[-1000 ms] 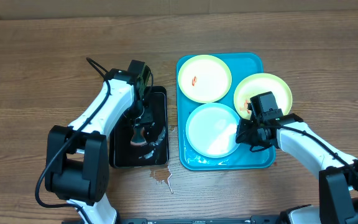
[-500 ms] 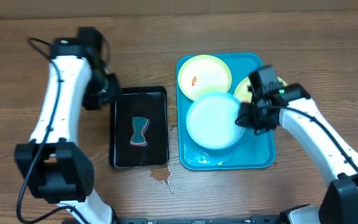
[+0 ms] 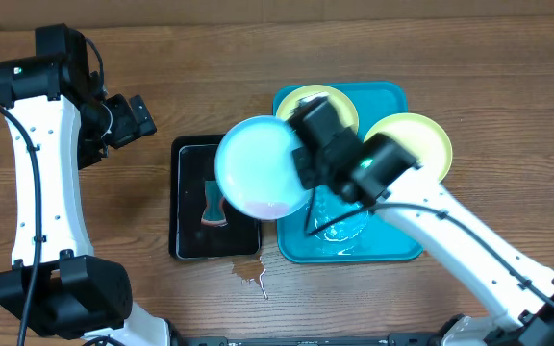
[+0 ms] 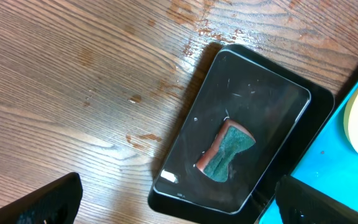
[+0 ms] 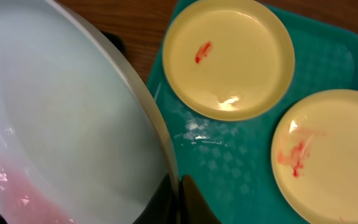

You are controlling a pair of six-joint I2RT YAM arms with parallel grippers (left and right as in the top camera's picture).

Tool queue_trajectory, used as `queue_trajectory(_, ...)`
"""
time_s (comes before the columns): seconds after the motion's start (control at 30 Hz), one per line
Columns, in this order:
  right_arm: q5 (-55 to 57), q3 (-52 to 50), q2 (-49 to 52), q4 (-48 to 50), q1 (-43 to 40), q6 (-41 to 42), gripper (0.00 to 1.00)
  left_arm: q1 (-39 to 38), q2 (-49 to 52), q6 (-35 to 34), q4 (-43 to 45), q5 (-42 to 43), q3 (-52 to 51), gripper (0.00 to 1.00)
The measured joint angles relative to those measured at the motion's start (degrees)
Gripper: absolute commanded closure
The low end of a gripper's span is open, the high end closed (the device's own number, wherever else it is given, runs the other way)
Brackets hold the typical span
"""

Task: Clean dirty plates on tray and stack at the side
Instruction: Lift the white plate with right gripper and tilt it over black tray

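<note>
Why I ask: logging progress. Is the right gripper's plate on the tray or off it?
Off it: the right gripper holds the plate raised over the tray's left rim.

Your overhead camera looks straight down on the table [image 3: 489,48]. Your left wrist camera looks down from well above the black tray [image 4: 260,99], with the turquoise tray [image 4: 337,158] at 3 o'clock. Your right wrist camera sits high over that turquoise tray, which all three views share.

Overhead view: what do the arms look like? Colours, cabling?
Left arm and right arm match: white link shells, black joints and wrist housings, a thin black cable along each, and a small green light near the wrist. Fingers are black.
</note>
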Motion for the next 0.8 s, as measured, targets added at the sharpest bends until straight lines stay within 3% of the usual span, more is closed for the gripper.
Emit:
queue_trajectory(0.4, 21.5, 0.0, 10.1, 5.5, 14.3, -0.2, 0.96, 0.0, 0.0, 0.0, 0.1, 0.2, 0.0, 0.0)
queue_trajectory(0.6, 36.1, 0.0, 10.7, 9.1, 20.7, 0.0, 0.96, 0.0, 0.0, 0.0, 0.1, 0.2, 0.0, 0.0)
queue_trajectory(0.8, 43.3, 0.0, 10.7, 9.5, 25.0, 0.0, 0.96, 0.0, 0.0, 0.0, 0.1, 0.2, 0.0, 0.0)
